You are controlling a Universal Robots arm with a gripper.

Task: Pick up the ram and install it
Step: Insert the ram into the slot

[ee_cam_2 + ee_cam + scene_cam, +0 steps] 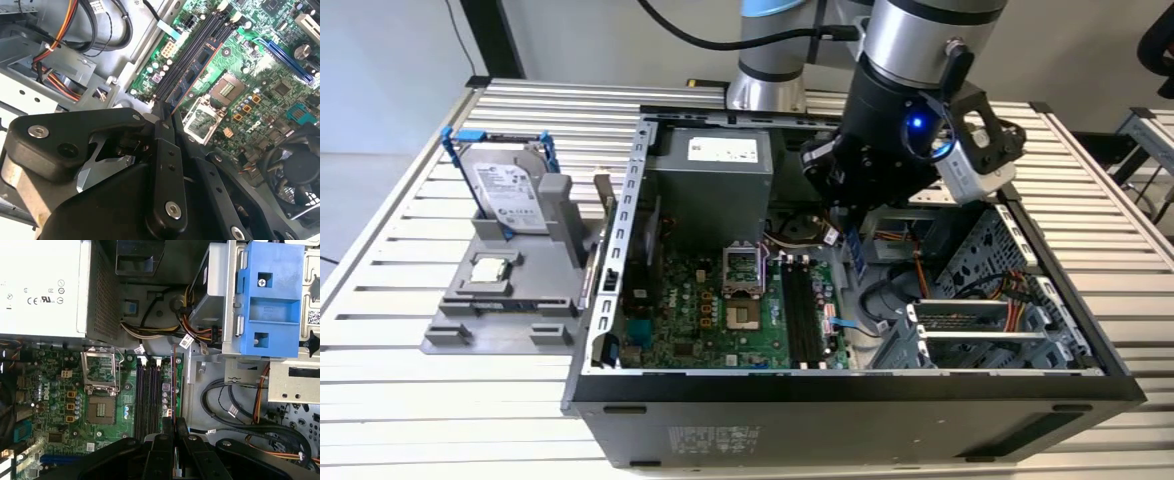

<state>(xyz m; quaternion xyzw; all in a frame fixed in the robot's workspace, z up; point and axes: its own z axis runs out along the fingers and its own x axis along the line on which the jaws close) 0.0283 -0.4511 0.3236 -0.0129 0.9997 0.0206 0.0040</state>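
**A:** Appearance of the ram (196, 67)?

**B:** Slim, flat, long circuit-board stick, dark blue-black. Row of dark chips on its face, reddish tint along one long edge. In the first wrist view it is edge-on and shows as a thin line.

**A:** Location and grip?

**B:** The black metal gripper (164, 116) has its fingers (166, 150) closed on the middle of the stick. The stick reaches over the green motherboard (260, 60), just beside the long black slots (147, 395) and parallel to them. Contact: cannot tell. In the exterior view, the gripper is upper centre-right, inside the open grey metal computer case (630, 230).

ram (194, 71) above motherboard (707, 330) in case (854, 395), hard drive (507, 195) outside case
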